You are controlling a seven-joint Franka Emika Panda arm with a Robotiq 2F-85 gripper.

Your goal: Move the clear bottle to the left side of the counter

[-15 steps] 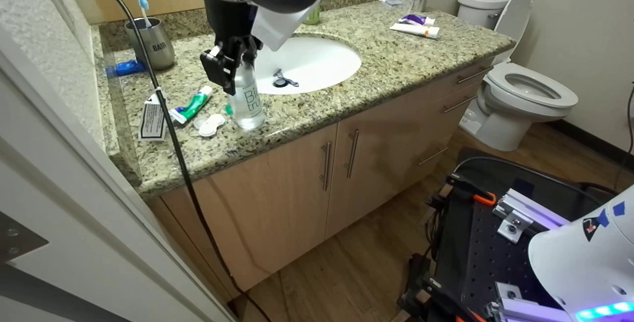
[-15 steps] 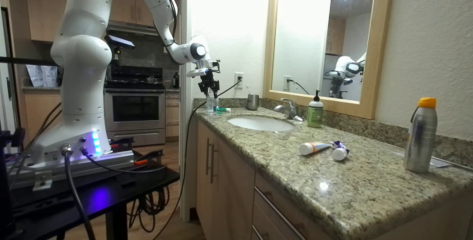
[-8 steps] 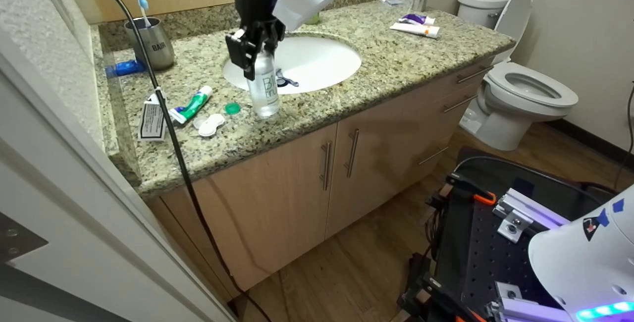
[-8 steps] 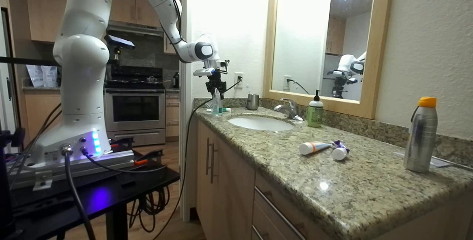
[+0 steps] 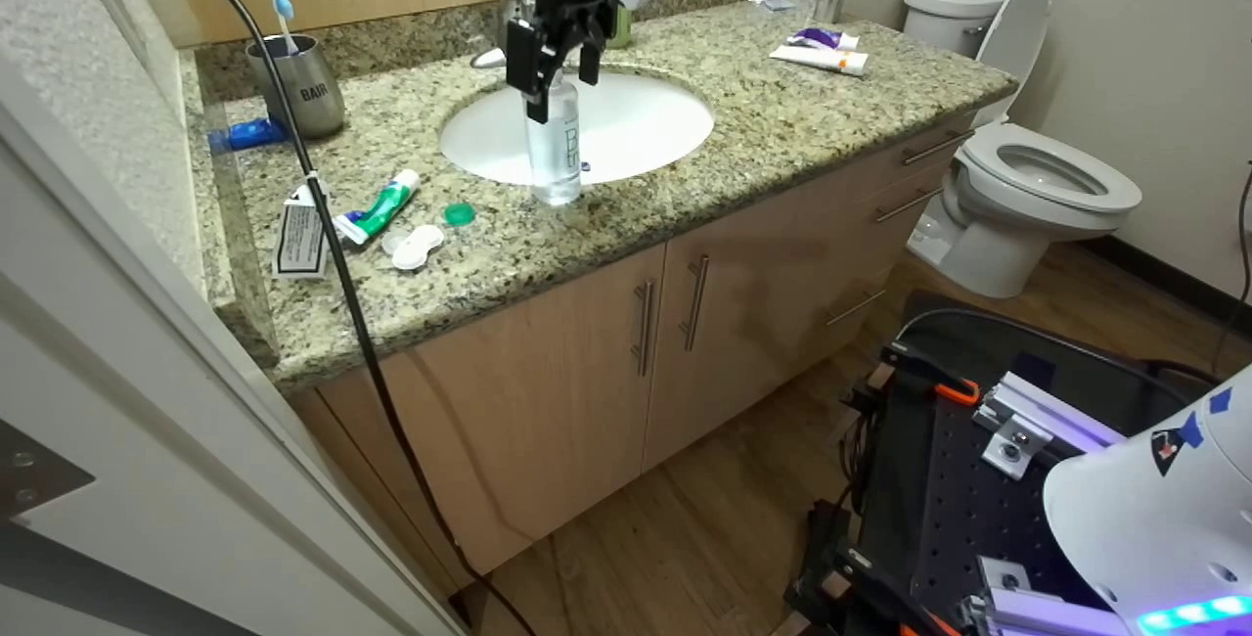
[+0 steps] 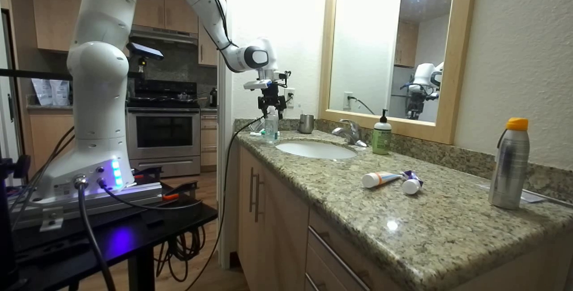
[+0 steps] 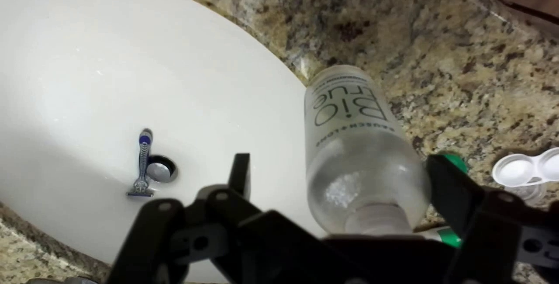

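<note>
The bottle (image 7: 351, 105) is showing "Bio true" and "Bausch + Lomb", standing between the parted jaws of the gripper (image 7: 339, 174); the cup (image 5: 318, 106) is reading "BAIR".

Clear plastic bottle (image 7: 362, 153), wrist view: print stands upside down. Large letters read "Bio", with "true" as the next line. Toward the neck, small capitals: "BAUSCH + LOMB". Toward the base, one finer line I can't read with certainty. Same bottle, in an exterior view: large "B" made out, rest unclear to me. Steel tumbler (image 5: 321, 106), in an exterior view: "BAIR", dark capitals on its side.
</note>
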